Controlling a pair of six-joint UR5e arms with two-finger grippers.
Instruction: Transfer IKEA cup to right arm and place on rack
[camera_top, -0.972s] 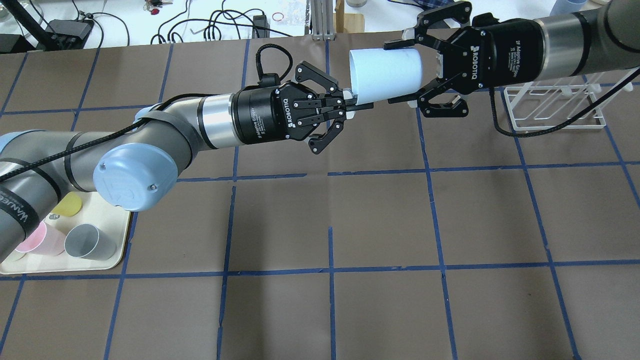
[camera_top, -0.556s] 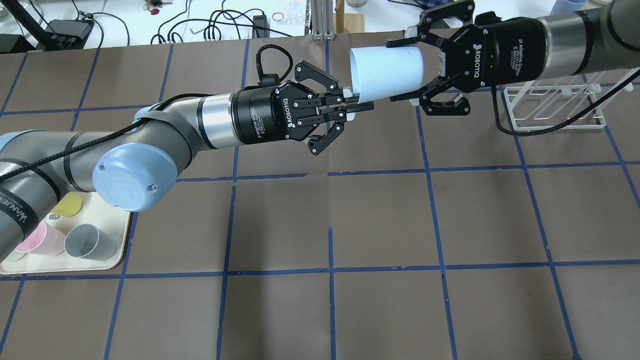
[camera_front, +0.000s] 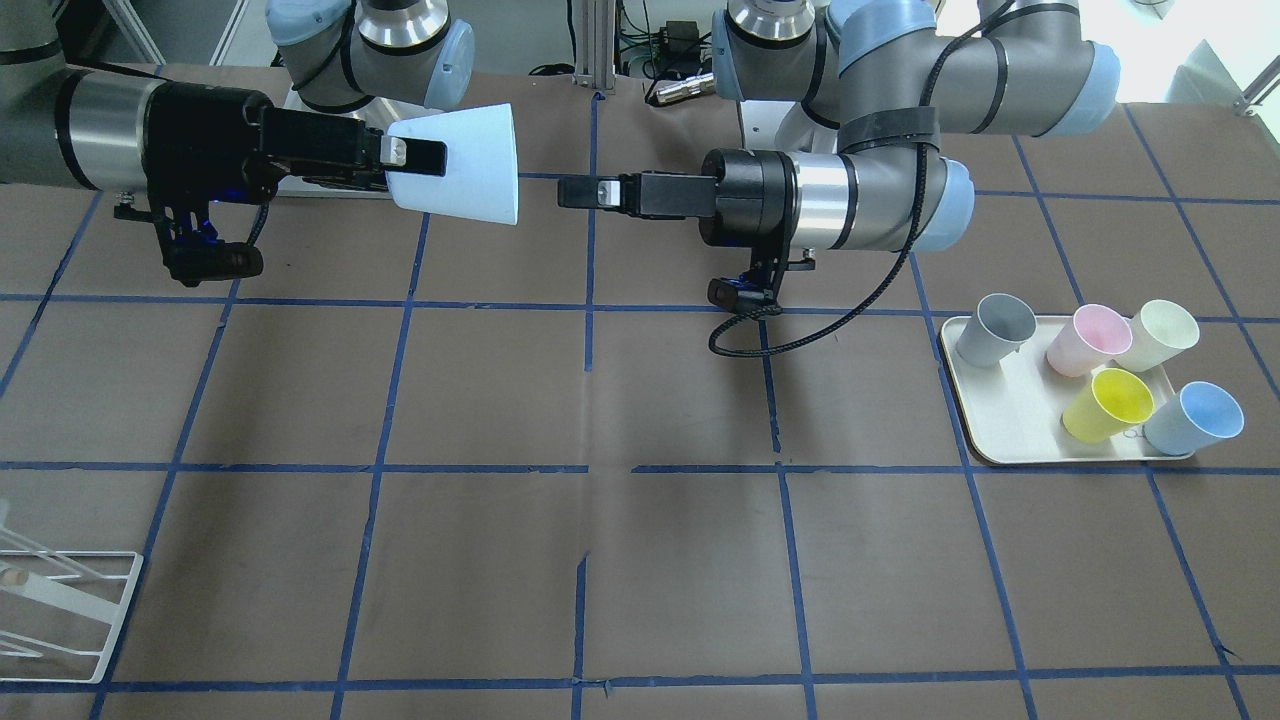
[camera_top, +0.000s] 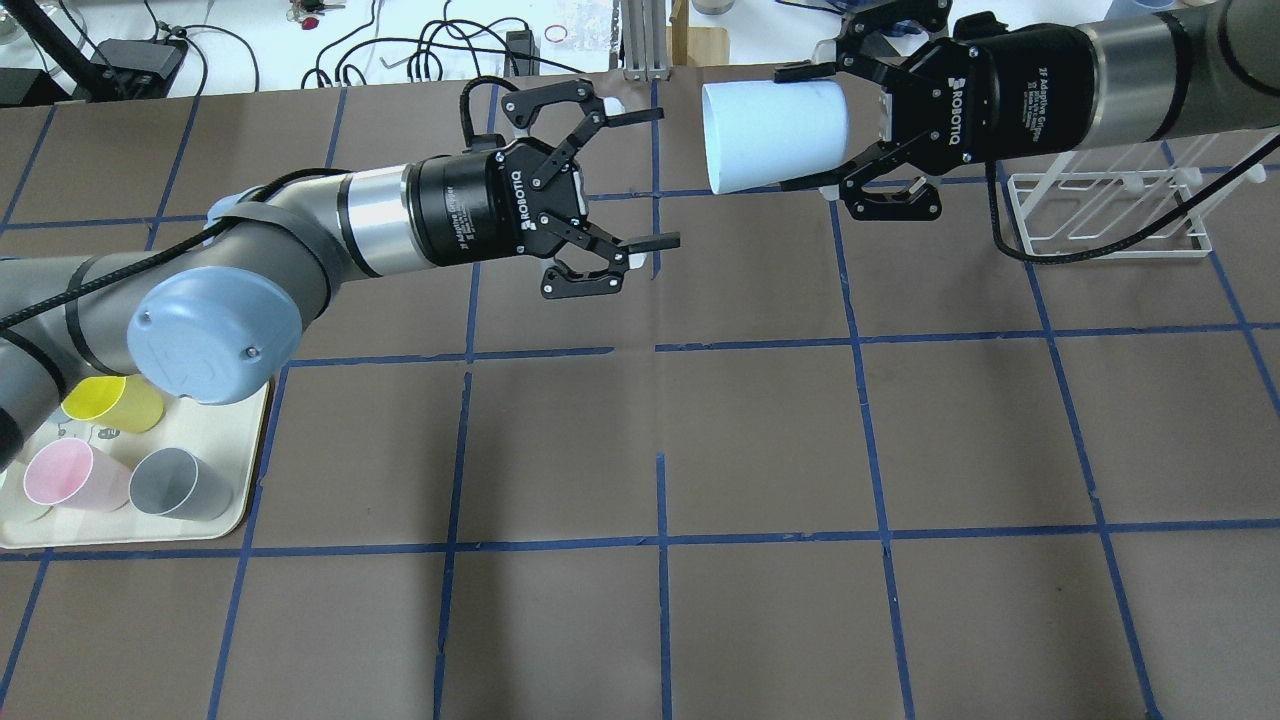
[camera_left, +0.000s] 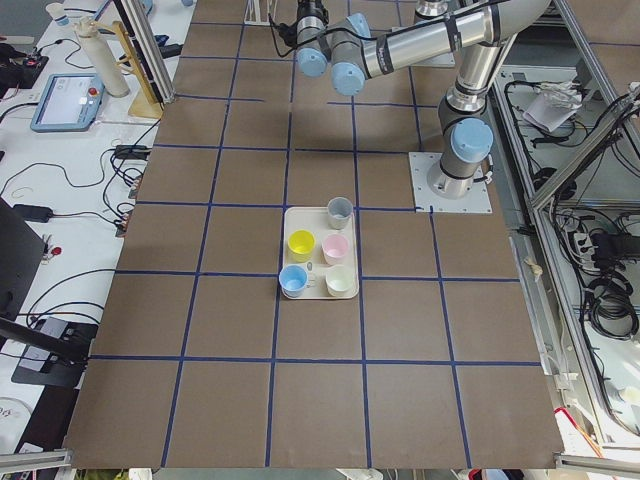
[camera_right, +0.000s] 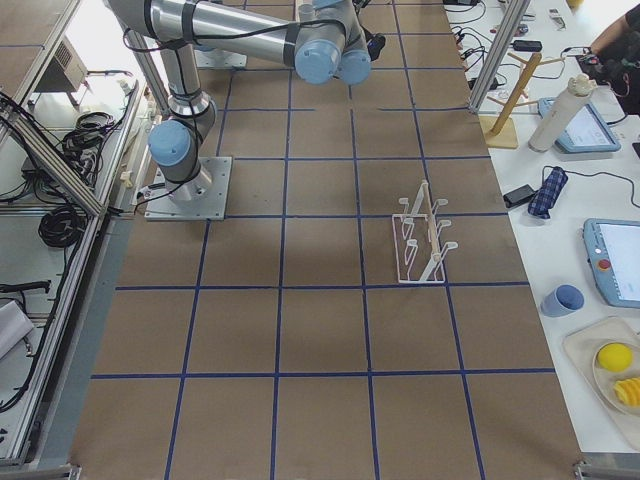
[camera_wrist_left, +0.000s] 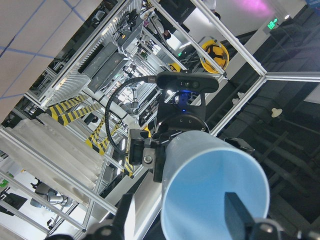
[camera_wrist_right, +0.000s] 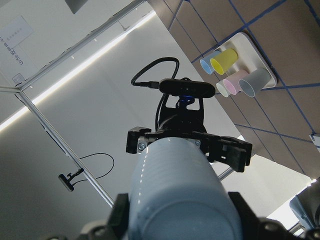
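The pale blue IKEA cup (camera_top: 770, 135) lies sideways in the air, rim toward the left arm. My right gripper (camera_top: 797, 128) is shut on its base end; it also shows in the front view (camera_front: 420, 158) with the cup (camera_front: 465, 165). My left gripper (camera_top: 668, 178) is open and empty, a short gap left of the rim, and shows edge-on in the front view (camera_front: 580, 192). The left wrist view looks into the cup's mouth (camera_wrist_left: 215, 195). The white wire rack (camera_top: 1110, 215) stands on the table under the right arm, and also shows in the front view (camera_front: 60, 610).
A cream tray (camera_front: 1000, 440) near the left arm's base holds a grey cup (camera_front: 993, 330), a second pale blue cup (camera_front: 1195, 418), and pink, yellow and cream cups. Cables and tools lie beyond the table's far edge (camera_top: 420, 50).
My left gripper has opened, let go of the cup's rim and drawn back to the left. My right gripper keeps hold of the cup, which has shifted slightly toward the far edge.
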